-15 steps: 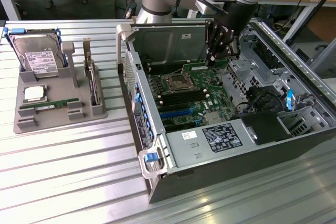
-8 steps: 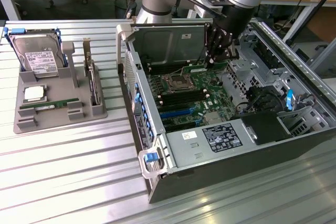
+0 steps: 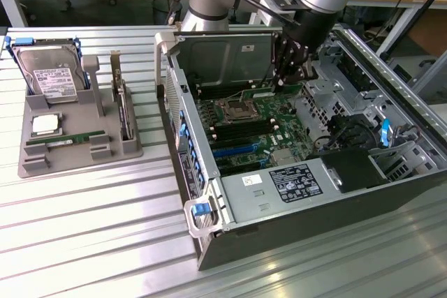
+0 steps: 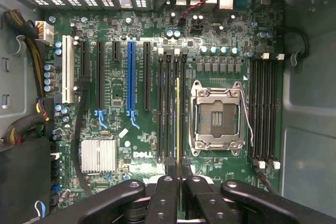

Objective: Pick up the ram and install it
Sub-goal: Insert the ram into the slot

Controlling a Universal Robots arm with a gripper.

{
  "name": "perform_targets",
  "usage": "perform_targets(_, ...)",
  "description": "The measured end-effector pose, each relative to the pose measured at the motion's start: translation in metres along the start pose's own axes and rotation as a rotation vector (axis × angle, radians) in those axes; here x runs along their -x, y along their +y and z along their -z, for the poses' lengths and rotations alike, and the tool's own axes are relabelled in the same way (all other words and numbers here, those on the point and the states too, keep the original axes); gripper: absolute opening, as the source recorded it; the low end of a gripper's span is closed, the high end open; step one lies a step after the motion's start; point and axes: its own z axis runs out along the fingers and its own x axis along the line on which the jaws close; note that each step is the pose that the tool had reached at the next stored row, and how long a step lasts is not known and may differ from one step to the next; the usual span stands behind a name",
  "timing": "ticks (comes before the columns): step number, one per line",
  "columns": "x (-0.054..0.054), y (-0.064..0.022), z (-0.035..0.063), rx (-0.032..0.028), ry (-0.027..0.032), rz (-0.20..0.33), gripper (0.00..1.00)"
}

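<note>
My gripper reaches down into the open computer case, above the back part of the green motherboard. It is shut on the ram, a thin green stick that hangs just over the board. In the wrist view the ram appears edge-on as a narrow line, clamped between the black fingers of the gripper. It lies parallel to the black memory slots beside the empty silver processor socket, and lines up over one of them. Whether it touches the slot I cannot tell.
A grey holder tray on the exterior view's left carries a hard drive, a square silver chip, an upright card and another green stick. Case walls, a drive cage and cables surround the board.
</note>
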Motion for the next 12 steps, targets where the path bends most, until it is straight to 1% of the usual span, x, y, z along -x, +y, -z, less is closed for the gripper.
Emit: perform_targets(12, -0.0002, -0.0003, -0.007, 0.0, 0.0, 0.0, 0.13)
